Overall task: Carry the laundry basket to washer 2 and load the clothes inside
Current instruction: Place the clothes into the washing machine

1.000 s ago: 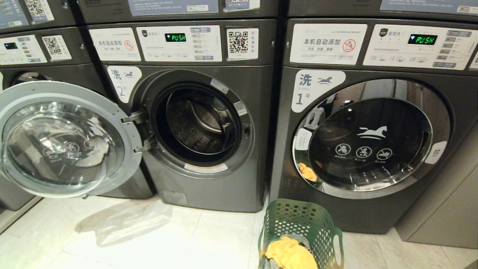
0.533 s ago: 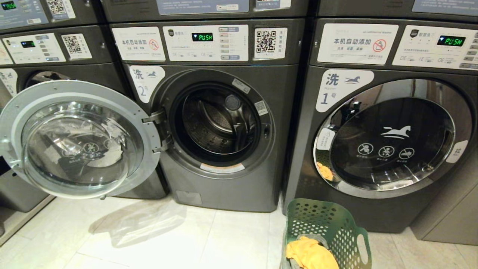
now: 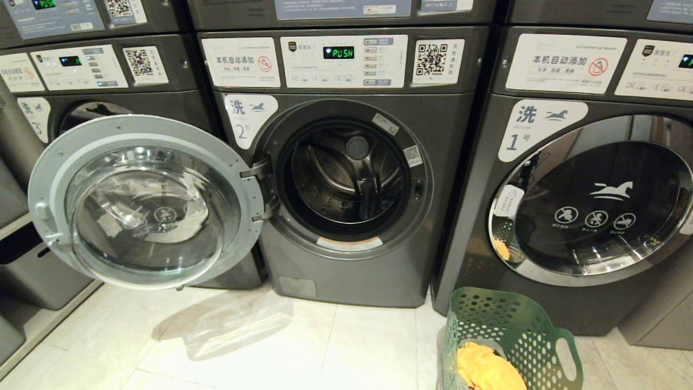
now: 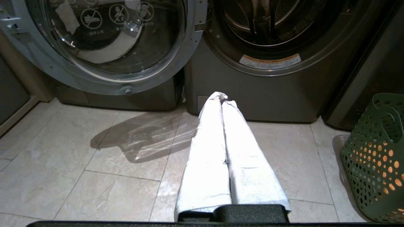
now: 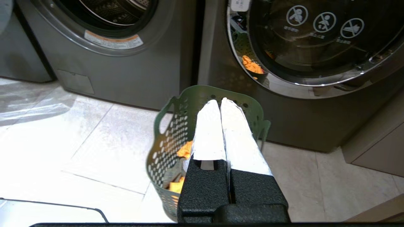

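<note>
Three dark grey front-load washers stand in a row on the pale tiled floor (image 3: 346, 346). Washer 2 (image 3: 346, 281) is in the middle, display reading PUSH, with its round door (image 3: 146, 200) swung fully open to the robot's left, so that it covers most of the front of washer 3 (image 3: 81, 114). The drum (image 3: 352, 173) of washer 2 is exposed; no clothing is visible inside it. Washer 1 (image 3: 590, 195), on the right, has its chrome-rimmed door shut. The laundry basket (image 3: 509, 325) stands upright on the floor just in front of washer 1, near its lower left corner, to the right of washer 2's opening and apart from it. A yellow-orange garment (image 3: 487, 371) lies inside the basket. Neither arm shows in the head view. Left gripper (image 4: 222, 99): white-covered fingers pressed together, nothing between them, over bare floor in front of washer 2. Right gripper (image 5: 220, 102): fingers likewise closed tip to tip and empty, positioned above the basket's near side, not touching it as far as can be seen.
</note>
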`<state>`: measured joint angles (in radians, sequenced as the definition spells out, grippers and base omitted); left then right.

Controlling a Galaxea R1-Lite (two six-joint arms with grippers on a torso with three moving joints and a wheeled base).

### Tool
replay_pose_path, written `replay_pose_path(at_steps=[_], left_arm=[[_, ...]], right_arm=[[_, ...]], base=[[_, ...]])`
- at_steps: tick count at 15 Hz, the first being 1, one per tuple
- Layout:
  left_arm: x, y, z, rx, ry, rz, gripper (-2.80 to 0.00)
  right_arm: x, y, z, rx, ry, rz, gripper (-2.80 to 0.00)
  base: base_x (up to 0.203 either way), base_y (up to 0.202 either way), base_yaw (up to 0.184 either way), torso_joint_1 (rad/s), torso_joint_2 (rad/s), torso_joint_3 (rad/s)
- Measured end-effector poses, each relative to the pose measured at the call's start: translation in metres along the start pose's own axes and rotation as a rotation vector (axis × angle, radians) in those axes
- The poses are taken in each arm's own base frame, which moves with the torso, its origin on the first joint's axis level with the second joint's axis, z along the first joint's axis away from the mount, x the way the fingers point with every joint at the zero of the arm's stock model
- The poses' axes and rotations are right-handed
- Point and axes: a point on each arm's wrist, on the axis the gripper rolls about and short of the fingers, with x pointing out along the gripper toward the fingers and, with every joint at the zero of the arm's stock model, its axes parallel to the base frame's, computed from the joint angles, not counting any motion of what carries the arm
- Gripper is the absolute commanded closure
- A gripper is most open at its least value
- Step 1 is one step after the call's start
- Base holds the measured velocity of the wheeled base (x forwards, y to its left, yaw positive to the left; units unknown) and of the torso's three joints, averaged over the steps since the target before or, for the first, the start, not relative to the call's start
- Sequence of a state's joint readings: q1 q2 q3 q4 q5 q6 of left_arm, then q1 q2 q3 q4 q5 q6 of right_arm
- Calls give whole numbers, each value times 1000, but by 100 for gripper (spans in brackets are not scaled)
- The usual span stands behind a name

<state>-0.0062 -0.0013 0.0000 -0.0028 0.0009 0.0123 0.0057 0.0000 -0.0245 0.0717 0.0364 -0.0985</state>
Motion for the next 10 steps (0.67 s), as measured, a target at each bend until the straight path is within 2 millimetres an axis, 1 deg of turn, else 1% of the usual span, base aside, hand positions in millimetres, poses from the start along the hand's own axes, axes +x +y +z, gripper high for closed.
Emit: replay_pose_path(at_steps=[2, 3, 10], left_arm=[[0, 0, 0, 0, 0, 0, 0], [0, 0, 0, 0, 0, 0, 0], [0, 0, 0, 0, 0, 1, 0]], right_arm=[[0, 0, 0, 1, 0, -1, 0], [0, 0, 0, 1, 0, 0, 0], [0, 0, 0, 6, 0, 1, 0]], base=[[0, 164, -5, 4, 4, 4], [0, 81, -1, 6, 5, 2], [0, 0, 0, 0, 0, 0]])
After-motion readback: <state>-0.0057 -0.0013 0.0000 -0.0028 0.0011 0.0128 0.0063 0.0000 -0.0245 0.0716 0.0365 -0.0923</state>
